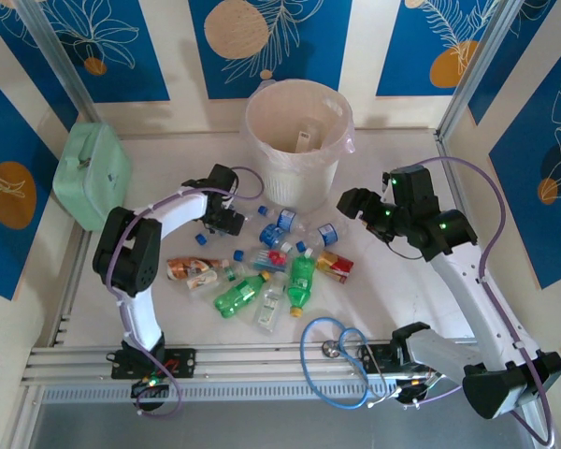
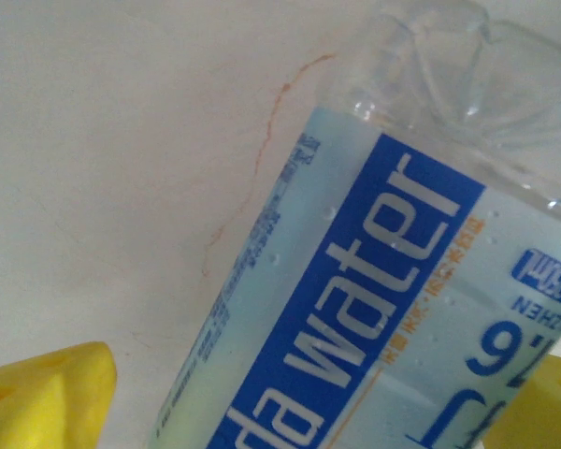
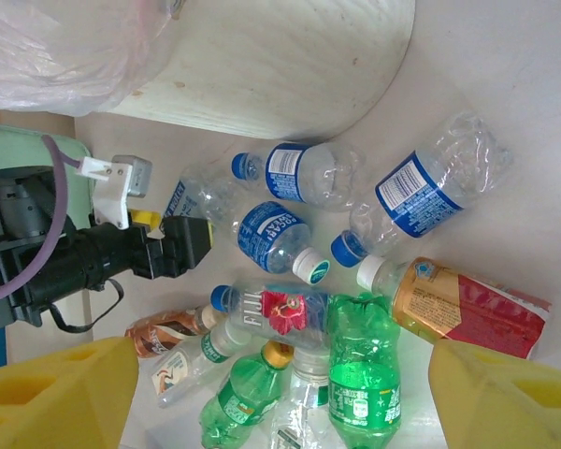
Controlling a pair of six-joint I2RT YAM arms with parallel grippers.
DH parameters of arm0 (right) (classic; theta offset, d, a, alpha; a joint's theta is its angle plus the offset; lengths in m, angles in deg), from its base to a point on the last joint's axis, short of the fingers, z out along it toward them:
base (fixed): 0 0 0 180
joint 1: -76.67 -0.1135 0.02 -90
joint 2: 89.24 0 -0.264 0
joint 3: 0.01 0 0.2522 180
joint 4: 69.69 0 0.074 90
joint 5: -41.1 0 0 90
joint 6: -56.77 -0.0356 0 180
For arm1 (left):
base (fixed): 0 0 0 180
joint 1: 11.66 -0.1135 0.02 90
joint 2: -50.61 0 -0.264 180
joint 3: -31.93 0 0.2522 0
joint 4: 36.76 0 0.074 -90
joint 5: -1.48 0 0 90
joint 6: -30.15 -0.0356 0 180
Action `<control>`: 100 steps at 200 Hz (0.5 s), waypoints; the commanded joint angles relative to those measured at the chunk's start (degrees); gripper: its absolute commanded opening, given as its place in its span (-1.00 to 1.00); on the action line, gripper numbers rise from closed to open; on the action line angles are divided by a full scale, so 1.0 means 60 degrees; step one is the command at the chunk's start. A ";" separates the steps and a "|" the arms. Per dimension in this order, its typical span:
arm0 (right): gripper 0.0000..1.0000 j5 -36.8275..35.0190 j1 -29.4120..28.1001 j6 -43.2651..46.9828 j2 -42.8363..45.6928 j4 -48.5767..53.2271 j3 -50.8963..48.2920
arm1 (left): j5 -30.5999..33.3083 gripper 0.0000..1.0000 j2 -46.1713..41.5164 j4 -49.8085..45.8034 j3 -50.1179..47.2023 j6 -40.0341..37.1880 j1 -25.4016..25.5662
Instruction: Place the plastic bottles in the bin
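Remaining | about 12 small plastic bottles (image 1: pixel 302 278) lay on white desk (image 1: pixel 379 285), outside round off-white ribbed bin (image 1: pixel 299 178) | left jaws and right jaws stood apart

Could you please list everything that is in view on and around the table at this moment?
bin: one, off-white with a translucent liner, far middle of the table.
plastic bottles: about a dozen, mostly clear with blue labels, two green, some with red or orange labels, lying in a heap in front of the bin.
water bottle: one of those, clear with a blue label, lying between the left gripper's pads.
case: one, mint green, far left.
stethoscope: one, blue, looped at the near edge.
table: one, white.
left gripper: yellow pads, open, astride the water bottle.
right gripper: yellow pads, open, raised to the right of the heap, holding nothing.
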 commanded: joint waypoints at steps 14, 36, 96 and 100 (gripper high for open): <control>0.64 0.0334 0.0068 -0.0018 0.0137 0.0187 -0.0169 | 0.0272 0.82 0.0329 0.0393 0.0199 0.0079 -0.0387; 0.63 0.0342 0.0076 -0.0026 0.0169 0.0212 -0.0239 | 0.0044 0.66 0.0457 0.0370 0.0231 0.0269 -0.0616; 0.55 0.0371 0.0085 -0.0043 0.0239 0.0144 -0.0360 | -0.0270 0.33 0.0260 0.0080 0.0373 0.0612 -0.0816; 0.55 0.0360 0.0085 -0.0037 0.0239 0.0146 -0.0371 | -0.0287 0.32 0.0186 0.0052 0.0375 0.0638 -0.0818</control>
